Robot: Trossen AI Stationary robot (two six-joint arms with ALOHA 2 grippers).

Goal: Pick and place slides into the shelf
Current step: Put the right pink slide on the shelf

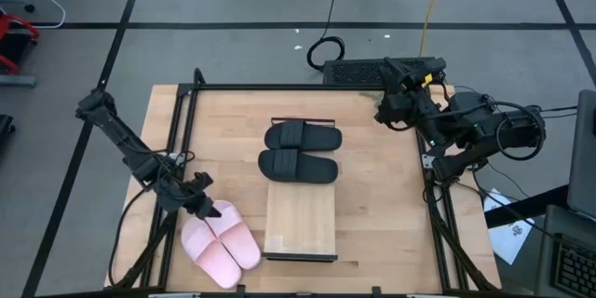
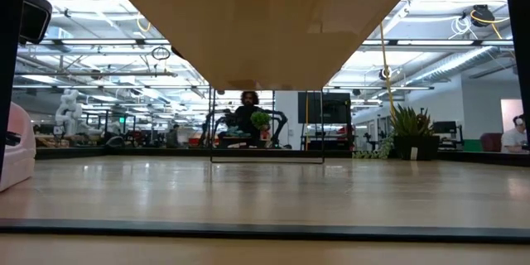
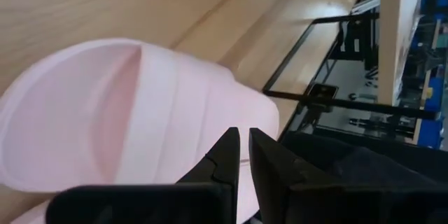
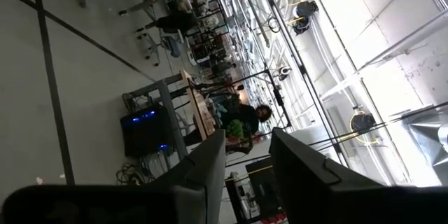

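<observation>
I see my left gripper [image 1: 210, 209] at the pale pink slide sandals [image 1: 221, 245], jaws nearly closed, nothing held, right gripper [image 4: 246, 155] parked at the surface's far corner, jaws slightly apart, matte black slide sandals [image 1: 300, 151] on the light-wood shelf board [image 1: 300, 225].

The left arm reaches down and forward, its left gripper [image 1: 207, 207] low with the fingertips [image 3: 229, 143] nearly together, a thin slit between them. The right arm is folded back, the right gripper [image 4: 246, 143] raised, fingers parted with a clear gap
</observation>
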